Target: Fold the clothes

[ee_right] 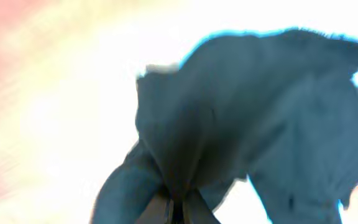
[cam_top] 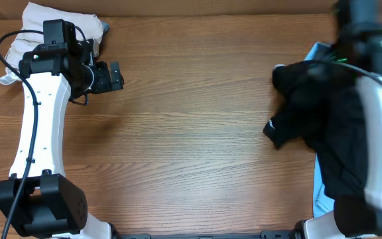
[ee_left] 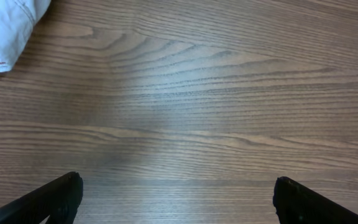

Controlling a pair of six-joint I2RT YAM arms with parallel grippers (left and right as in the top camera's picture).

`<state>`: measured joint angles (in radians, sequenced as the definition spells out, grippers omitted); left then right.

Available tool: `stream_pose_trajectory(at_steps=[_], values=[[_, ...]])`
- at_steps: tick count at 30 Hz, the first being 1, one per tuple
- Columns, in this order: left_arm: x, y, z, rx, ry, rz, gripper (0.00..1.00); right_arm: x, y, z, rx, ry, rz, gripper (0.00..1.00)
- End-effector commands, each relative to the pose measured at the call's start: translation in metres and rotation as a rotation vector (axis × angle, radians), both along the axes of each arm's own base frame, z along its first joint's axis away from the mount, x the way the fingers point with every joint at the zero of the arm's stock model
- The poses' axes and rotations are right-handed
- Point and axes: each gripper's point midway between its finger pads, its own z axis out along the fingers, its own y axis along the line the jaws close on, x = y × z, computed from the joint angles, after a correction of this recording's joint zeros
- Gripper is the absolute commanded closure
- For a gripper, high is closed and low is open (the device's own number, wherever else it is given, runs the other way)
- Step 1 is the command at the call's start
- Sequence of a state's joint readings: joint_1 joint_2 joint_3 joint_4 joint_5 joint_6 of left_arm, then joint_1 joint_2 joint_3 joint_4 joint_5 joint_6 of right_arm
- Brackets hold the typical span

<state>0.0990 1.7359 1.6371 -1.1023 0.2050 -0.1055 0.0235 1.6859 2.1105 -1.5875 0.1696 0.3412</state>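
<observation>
Gripping: right hand [ee_right: 178,208] pinched tight on bunched black shirt [ee_right: 229,124], cloth spreading ahead of it.
Left hand [ee_left: 176,185]: jaws spread wide, holding nothing, above desk [ee_left: 197,112].
Pale garment [ee_left: 5,28]: beyond left hand, apart.

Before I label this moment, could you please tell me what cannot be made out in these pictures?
- black garment: lettering or label unreadable; bunched overhead, blurred and overexposed in right wrist view.
- light blue shirt: mostly under black garment and right arm, overhead.
- pale garment: partly under left arm overhead; cut by left wrist view's corner.
</observation>
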Motion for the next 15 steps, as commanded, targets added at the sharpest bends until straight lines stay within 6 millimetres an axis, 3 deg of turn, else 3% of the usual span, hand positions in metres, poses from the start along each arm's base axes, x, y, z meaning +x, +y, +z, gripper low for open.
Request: stream_pose_trajectory(at_steps=[1,4,7,12,15], values=[[0.005,0.002,0.003,0.001,-0.012,0.010,0.00,-0.013,-0.007,0.076,0.003,-0.212,0.024,0.96],[0.007,0.004,0.004,0.005,-0.021,0.012,0.00,-0.018,0.003,0.106,0.060,-0.308,0.074,0.96],[0.012,0.012,0.010,0.011,-0.047,0.025,0.00,-0.017,0.036,0.117,0.166,-0.348,0.222,0.96],[0.020,0.046,0.034,0.015,-0.111,0.110,0.00,-0.019,0.123,0.120,0.331,-0.347,0.512,0.96],[0.020,0.069,0.042,0.023,-0.134,0.162,0.00,-0.027,0.190,0.118,0.383,-0.330,0.689,0.96]])
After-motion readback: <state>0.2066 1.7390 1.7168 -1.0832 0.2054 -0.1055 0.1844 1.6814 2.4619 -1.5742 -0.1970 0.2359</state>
